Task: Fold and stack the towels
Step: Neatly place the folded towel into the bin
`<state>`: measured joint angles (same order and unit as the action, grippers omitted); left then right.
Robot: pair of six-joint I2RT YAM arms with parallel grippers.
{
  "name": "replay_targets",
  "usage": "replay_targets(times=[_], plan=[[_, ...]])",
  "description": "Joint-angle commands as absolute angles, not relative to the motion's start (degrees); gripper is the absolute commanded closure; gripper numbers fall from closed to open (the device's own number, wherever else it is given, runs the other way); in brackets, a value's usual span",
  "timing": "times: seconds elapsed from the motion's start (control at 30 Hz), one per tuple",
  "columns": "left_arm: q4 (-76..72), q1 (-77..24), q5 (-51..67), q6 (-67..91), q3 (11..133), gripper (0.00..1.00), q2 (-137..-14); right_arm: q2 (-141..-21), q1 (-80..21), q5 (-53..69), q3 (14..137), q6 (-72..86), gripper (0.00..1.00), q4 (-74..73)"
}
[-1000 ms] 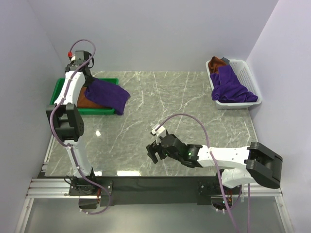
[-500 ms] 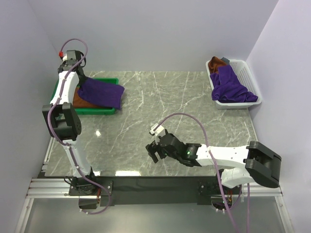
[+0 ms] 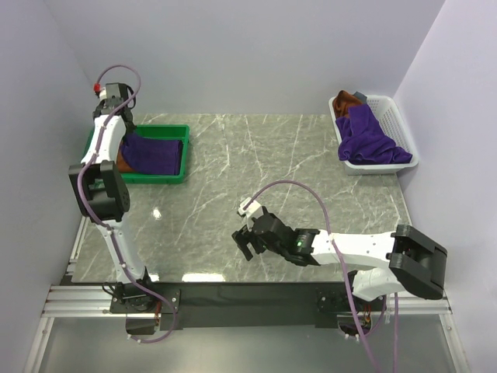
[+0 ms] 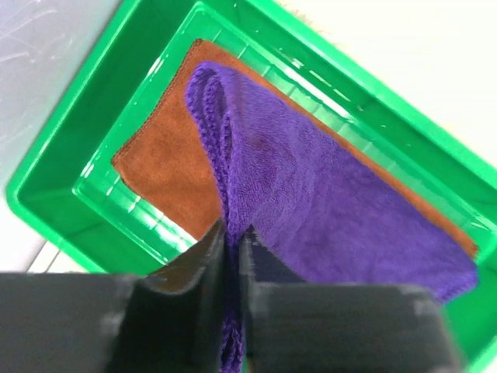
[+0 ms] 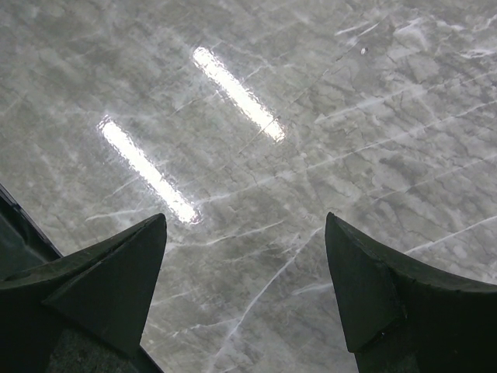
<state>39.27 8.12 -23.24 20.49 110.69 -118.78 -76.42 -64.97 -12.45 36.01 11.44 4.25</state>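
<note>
**Purple towel to be released squarely on the stack**

In the green plastic tray [image 4: 54, 167], the folded purple plush towel [image 4: 311, 186] lies over the rust-brown plush towel [image 4: 167, 167]. Its near edge is pinched between the almost closed fingers of the left gripper [image 4: 231, 233]. It should be released low, with edges aligned. The right gripper [image 5: 245, 256] is spread wide and holds nothing. Unfolded towels [image 3: 365, 140] are heaped in the white slatted basket [image 3: 392, 116].

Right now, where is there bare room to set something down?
Free: the marble between the green tray and white basket, and the near strip left of the right tool. Crowded: the tray, filled by a purple towel, and the basket, heaped with towels.
</note>
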Motion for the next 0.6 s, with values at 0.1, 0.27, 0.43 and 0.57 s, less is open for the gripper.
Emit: replay_targets(times=[0.1, 0.27, 0.43, 0.57], plan=[[35.51, 8.70, -30.04, 19.16, 109.43, 0.57, -121.72, -77.17, -64.60, -12.74, 39.02, 10.72, 0.11, 3.96], [34.01, 9.14, -41.20, 18.37, 110.65, 0.23, -123.39, -76.73, -64.60, -13.09, 39.20, 10.46, 0.11, 2.99], [38.84, 9.49, -47.37, 20.56, 117.58, 0.03, -126.12, -76.29, -63.29, -15.91, 40.78, 11.77, 0.11, 0.44], [40.69, 9.40, -42.92, 23.20, 116.90, 0.00, -122.79, -74.36, -56.54, -18.01, 44.46, 13.53, 0.11, -5.35]])
